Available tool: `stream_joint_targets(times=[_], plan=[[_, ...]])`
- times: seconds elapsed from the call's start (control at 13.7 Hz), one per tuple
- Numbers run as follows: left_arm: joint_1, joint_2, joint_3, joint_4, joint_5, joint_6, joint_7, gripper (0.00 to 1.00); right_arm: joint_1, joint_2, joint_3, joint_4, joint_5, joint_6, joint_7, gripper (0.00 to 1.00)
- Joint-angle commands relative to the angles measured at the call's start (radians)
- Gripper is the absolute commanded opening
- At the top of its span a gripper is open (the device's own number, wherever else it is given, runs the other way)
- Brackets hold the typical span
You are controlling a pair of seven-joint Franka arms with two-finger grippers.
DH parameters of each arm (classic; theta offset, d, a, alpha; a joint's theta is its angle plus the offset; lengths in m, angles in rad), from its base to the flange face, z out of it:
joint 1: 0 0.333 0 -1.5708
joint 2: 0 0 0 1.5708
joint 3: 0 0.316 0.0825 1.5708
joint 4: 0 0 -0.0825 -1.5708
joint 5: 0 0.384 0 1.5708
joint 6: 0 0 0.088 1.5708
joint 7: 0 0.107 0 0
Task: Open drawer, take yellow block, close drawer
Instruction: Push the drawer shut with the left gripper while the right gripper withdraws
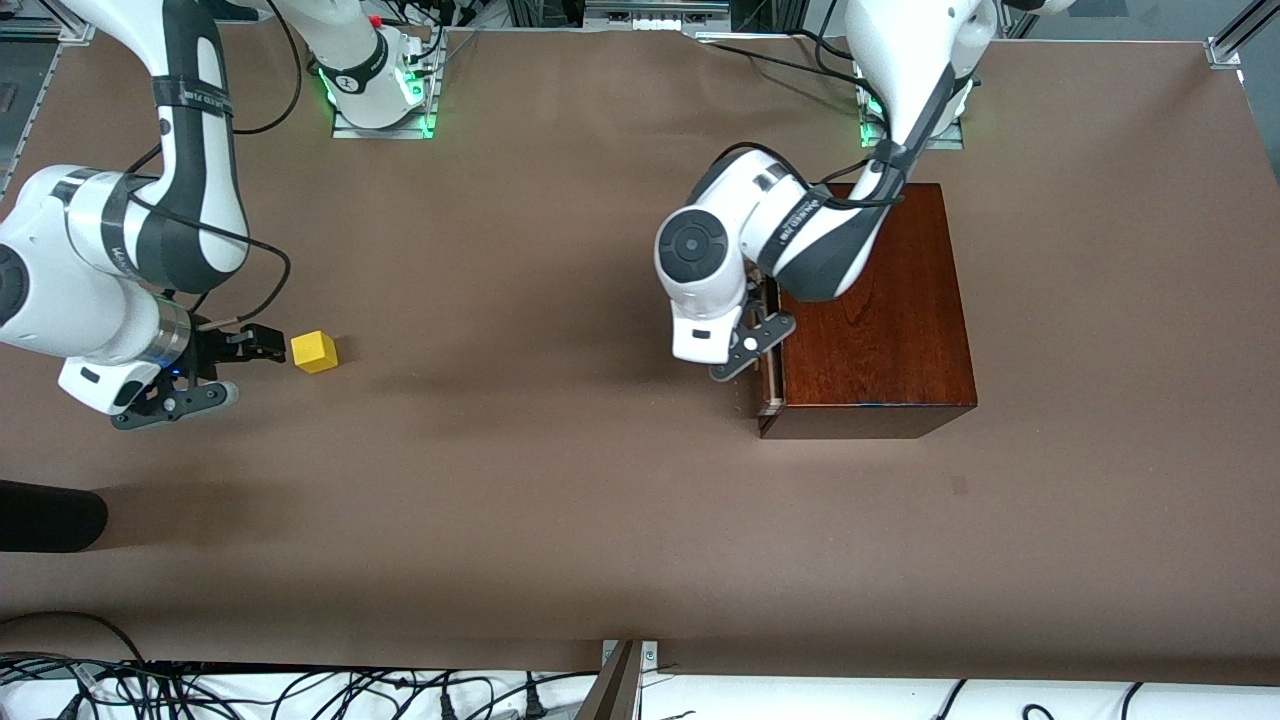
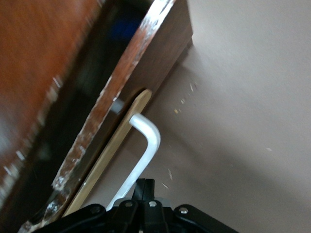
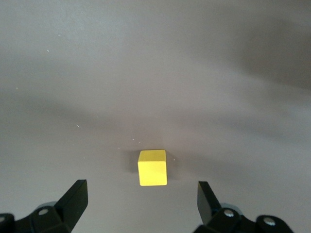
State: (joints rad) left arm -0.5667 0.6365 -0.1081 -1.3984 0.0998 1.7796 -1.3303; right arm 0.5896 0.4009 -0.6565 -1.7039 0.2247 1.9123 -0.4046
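Glossy dark wood box (image 1: 880, 310); white smooth metal handle (image 2: 146, 145); matt brown table (image 1: 560, 480); matt yellow block (image 1: 315, 352)

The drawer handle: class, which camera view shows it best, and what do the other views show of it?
The left wrist view shows it best: the white bar handle curves out from the drawer front, with the shut left gripper at it. In the front view the left arm hides the handle. The right wrist view shows only the yellow block.

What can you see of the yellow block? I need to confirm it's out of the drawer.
The yellow block is a small bright cube with plain matte faces, sitting flat on the bare brown table toward the right arm's end. Nothing touches it: the right gripper has its fingers open well above it.
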Motion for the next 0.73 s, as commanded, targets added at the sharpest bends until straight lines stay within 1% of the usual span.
stream_joint_targets(times=[0.0, 0.15, 0.22, 0.29, 0.37, 0.44, 0.51, 0.66], plan=[[0.030, -0.060, 0.018, -0.063, 0.043, -0.005, 0.057, 0.00, -0.124, -0.077, 0.144, 0.007, -0.044, -0.051, 0.052, 1.00], [0.030, -0.061, 0.018, -0.057, 0.041, -0.006, 0.051, 0.00, -0.181, -0.121, 0.222, 0.004, -0.089, -0.059, 0.116, 1.00], [0.030, -0.066, 0.016, -0.050, 0.035, -0.006, 0.042, 0.00, -0.219, -0.148, 0.274, 0.001, -0.109, -0.062, 0.163, 1.00], [0.028, -0.083, 0.008, -0.039, 0.028, -0.006, 0.040, 0.12, -0.252, -0.169, 0.320, -0.002, -0.126, -0.064, 0.190, 1.00], [0.028, -0.095, -0.002, -0.033, 0.029, -0.005, 0.042, 0.63, -0.279, -0.188, 0.352, -0.002, -0.137, -0.075, 0.197, 1.00], [0.025, -0.115, -0.016, -0.027, 0.029, -0.005, 0.054, 0.96, -0.302, -0.203, 0.379, -0.002, -0.142, -0.081, 0.210, 1.00], [0.025, -0.135, -0.036, -0.024, 0.029, -0.005, 0.056, 1.00, -0.318, -0.220, 0.392, -0.003, -0.143, -0.084, 0.236, 1.00], [0.030, -0.179, -0.051, -0.022, 0.003, -0.005, 0.074, 1.00, -0.349, -0.243, 0.406, -0.003, -0.156, -0.096, 0.257, 1.00]])
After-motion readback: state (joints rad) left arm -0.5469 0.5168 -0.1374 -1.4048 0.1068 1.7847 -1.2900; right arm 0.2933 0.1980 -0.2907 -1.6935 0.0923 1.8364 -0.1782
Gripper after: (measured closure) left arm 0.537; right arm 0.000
